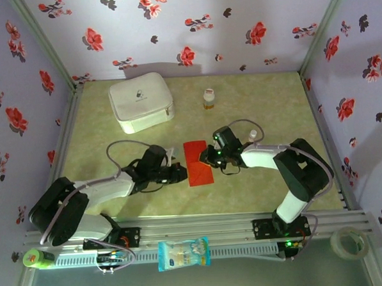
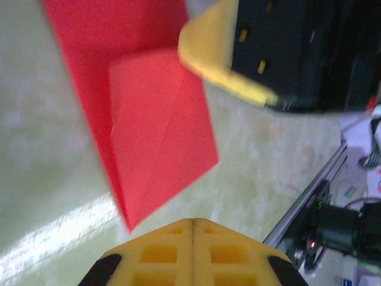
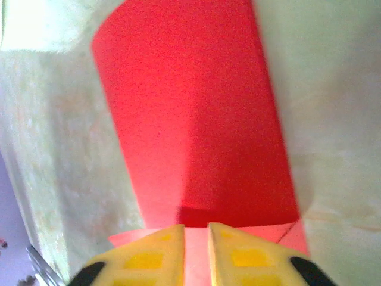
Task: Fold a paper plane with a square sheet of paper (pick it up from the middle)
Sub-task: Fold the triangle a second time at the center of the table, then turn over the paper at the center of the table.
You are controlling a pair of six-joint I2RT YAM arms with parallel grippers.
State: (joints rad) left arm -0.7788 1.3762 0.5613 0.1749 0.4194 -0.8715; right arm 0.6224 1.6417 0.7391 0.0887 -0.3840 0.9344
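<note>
The red sheet of paper [image 1: 198,163] lies folded into a tall oblong on the green table between my two grippers. In the left wrist view the paper [image 2: 155,131] shows a slanted folded flap and a pointed corner near my fingers. My left gripper [image 1: 182,174] sits at the paper's left edge; its jaws [image 2: 193,221] are shut with nothing between them. My right gripper [image 1: 208,156] is at the paper's right edge, over the sheet. In the right wrist view its jaws [image 3: 196,235] stand a narrow gap apart above the paper [image 3: 196,119], whose top layer curls upward.
A white zip case [image 1: 141,102] stands at the back left and a small bottle [image 1: 208,98] at the back centre. A blue-and-white snack packet [image 1: 183,253] hangs on the front rail, a tape roll [image 1: 349,242] lies at the front right, and flowered walls enclose the table.
</note>
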